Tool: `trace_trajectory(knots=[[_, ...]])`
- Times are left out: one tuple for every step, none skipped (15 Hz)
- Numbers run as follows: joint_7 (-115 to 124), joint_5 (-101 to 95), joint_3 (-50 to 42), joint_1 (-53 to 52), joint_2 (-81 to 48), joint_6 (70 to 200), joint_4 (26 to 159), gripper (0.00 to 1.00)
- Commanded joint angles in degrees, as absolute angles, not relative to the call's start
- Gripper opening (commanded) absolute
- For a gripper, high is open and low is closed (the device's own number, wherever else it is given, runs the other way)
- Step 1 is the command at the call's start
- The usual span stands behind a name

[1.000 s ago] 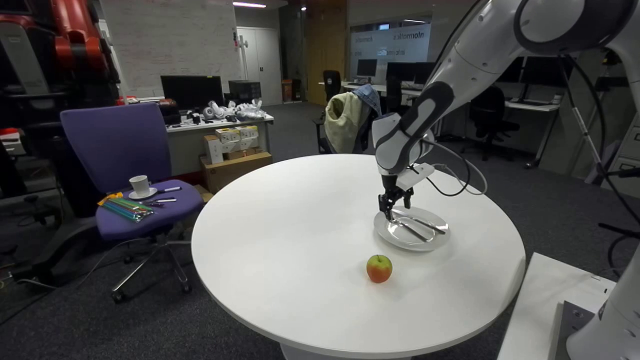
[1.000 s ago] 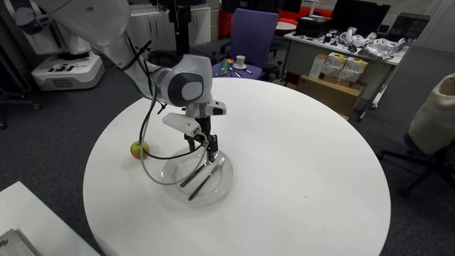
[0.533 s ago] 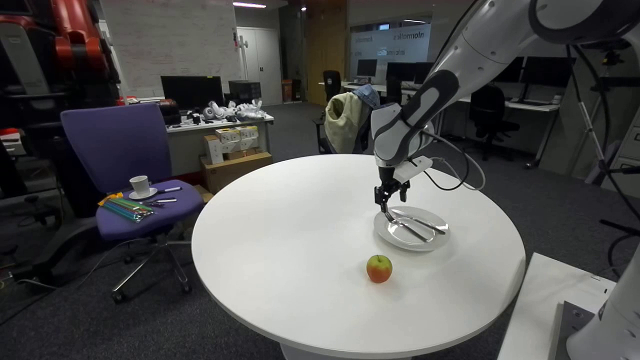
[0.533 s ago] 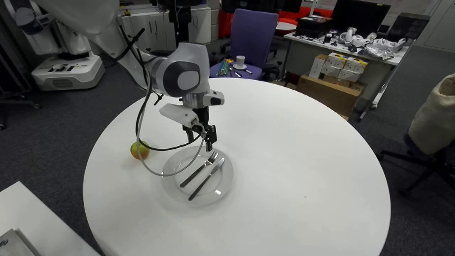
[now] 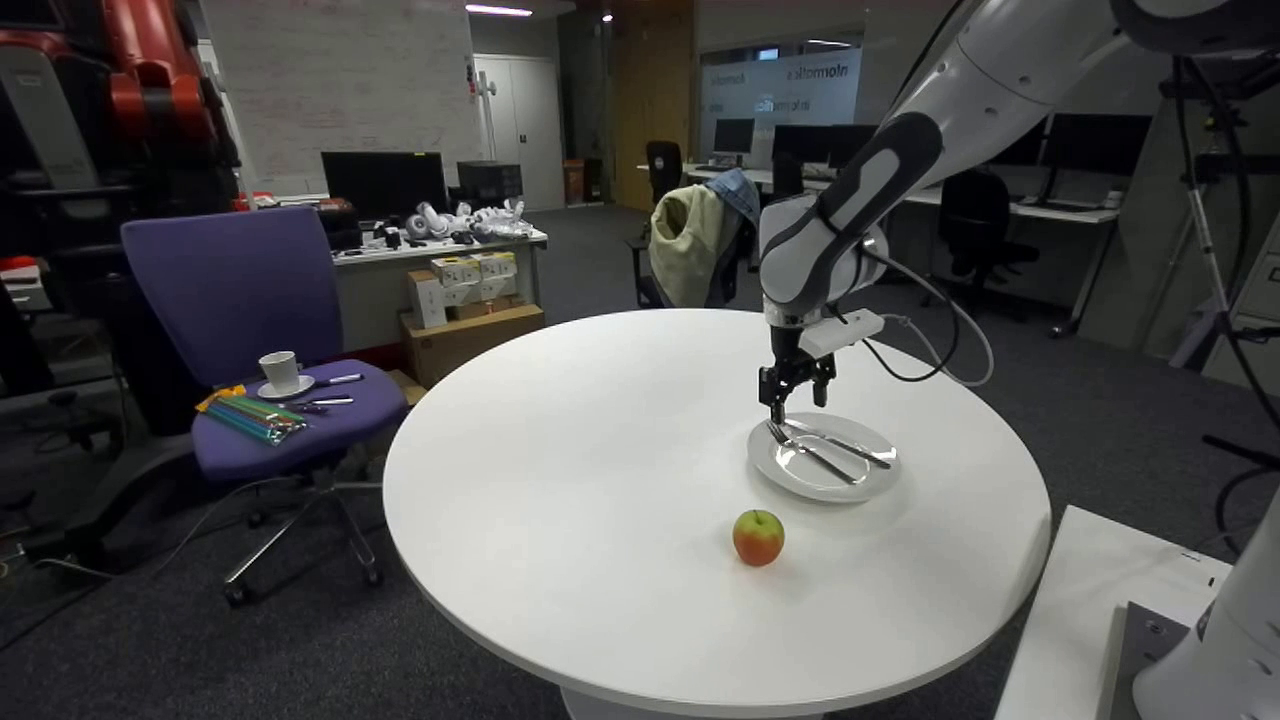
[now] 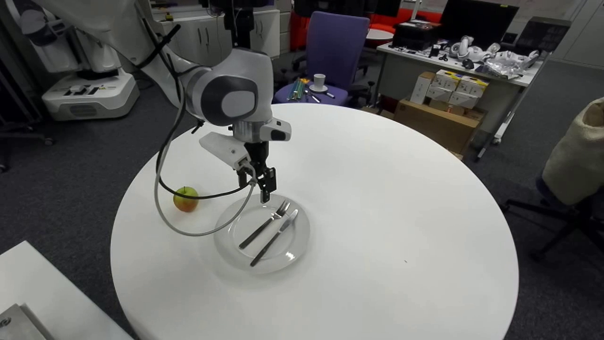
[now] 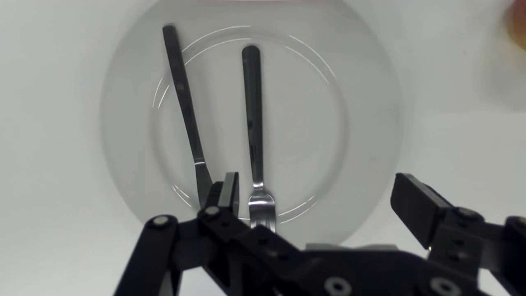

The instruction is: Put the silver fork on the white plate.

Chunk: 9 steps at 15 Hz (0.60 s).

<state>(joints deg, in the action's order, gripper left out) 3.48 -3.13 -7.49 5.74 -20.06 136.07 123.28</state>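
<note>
The fingers [image 7: 416, 209] are letting the fork [image 6: 257, 231] be: compared with a second ago they are hanging higher, and in an exterior view they are sitting further left in the frame, no longer covering the fork's head. The fork is not following them. It is lying on the plate [image 6: 303, 231], handle toward the lower left, tines reaching toward the rim at the upper right, its place there unchanged.

In the wrist view the fingers are standing wide apart and pinching nothing. The fork is showing beyond the gap between them, closer to the finger on the left of the frame; its tine ends are not showing there. The knife [image 7: 185, 94] is lying just to its left in that view, also on the plate. The apple [image 5: 758, 537] is sitting off the plate on the surface [image 5: 560, 480], lower in the frame of an exterior view.

For the task this is reading as a finished placement: fork on plate, nothing gripping it. What is remaining, I am judging, is carrying the fingers well away; a dip could be nudging the tines, since one finger is hanging near them in both exterior views.
</note>
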Motion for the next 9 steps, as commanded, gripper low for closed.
trace_trajectory(knots=[[0.87, 0.39, -6.51, 7.26, -15.47, 135.01, 126.76, 1.00], [0.66, 1.02, -6.47, 7.31, -15.23, 135.19, 126.93, 1.00], [0.43, 1.49, -6.49, 7.31, -15.06, 135.14, 127.05, 1.00], [0.28, 1.70, -6.51, 7.24, -15.01, 135.14, 127.10, 1.00], [2.50, 0.04, -7.13, 6.34, -18.22, 135.80, 124.70, 1.00], [2.43, 0.27, -7.12, 6.35, -18.13, 135.80, 124.77, 1.00], [2.42, 0.32, -7.10, 6.35, -18.09, 135.80, 124.81, 1.00], [2.42, 0.35, -7.10, 6.35, -18.09, 135.80, 124.82, 1.00], [2.42, 0.36, -7.10, 6.35, -18.09, 135.80, 124.84, 1.00]])
